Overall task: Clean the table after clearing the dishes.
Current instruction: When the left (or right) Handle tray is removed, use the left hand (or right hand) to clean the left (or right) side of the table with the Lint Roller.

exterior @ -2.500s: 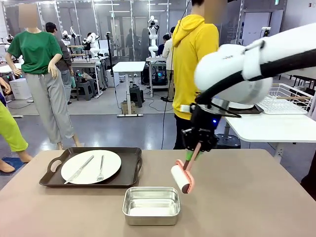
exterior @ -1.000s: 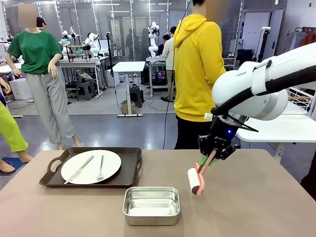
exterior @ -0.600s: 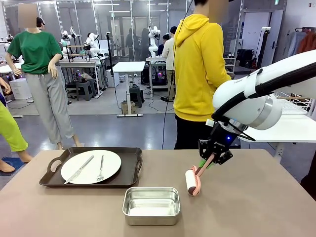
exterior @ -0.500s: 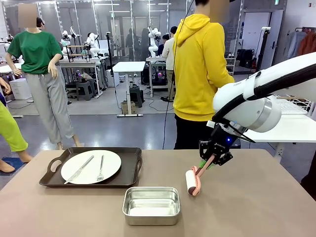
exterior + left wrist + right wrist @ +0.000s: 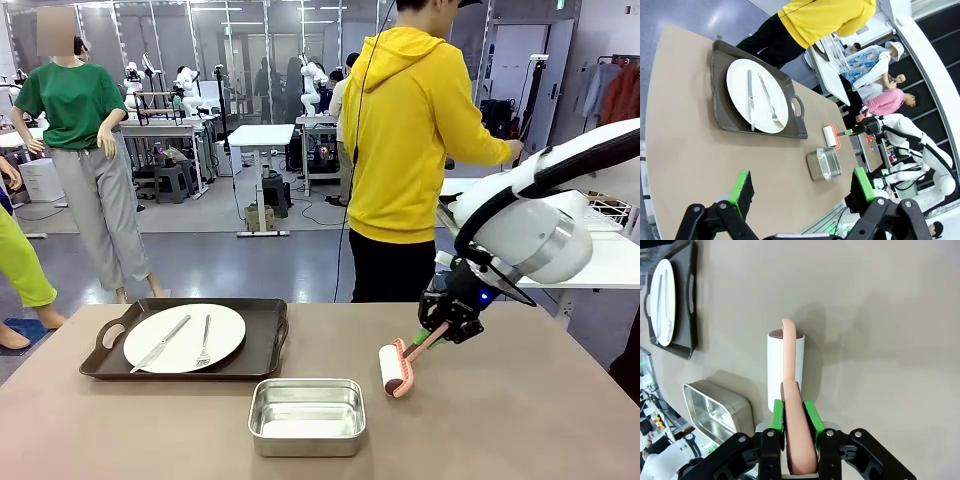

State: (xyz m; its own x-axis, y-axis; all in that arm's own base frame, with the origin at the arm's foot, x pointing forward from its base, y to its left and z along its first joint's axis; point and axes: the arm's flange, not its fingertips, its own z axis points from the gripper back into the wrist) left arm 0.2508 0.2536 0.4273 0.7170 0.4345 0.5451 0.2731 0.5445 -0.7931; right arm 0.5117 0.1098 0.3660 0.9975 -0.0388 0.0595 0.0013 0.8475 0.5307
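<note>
Item: the table, taupe-brown top, cleaning judged barely begun. One dark handled tray is recorded at the robot's left side of the top, bearing a round white plate on which a knife and a fork are laid side by side; these dishes are not yet cleared. A small steel pan is noted near the middle of the near edge, just in front of the tray, apart from it and apparently empty. A lint roller, with a white drum on a pink frame, is listed just to the right of the pan; its drum appears to be laid against the table top, though contact cannot be confirmed. The right gripper is clamped tight on the roller's pink handle. The left gripper is held high over the table with its jaws spread wide and nothing between them. A person in a yellow hoodie is recorded at the far side, turned away toward a white side table. Outstanding: removal of the tray and its dishes, and rolling of nearly the whole surface.
</note>
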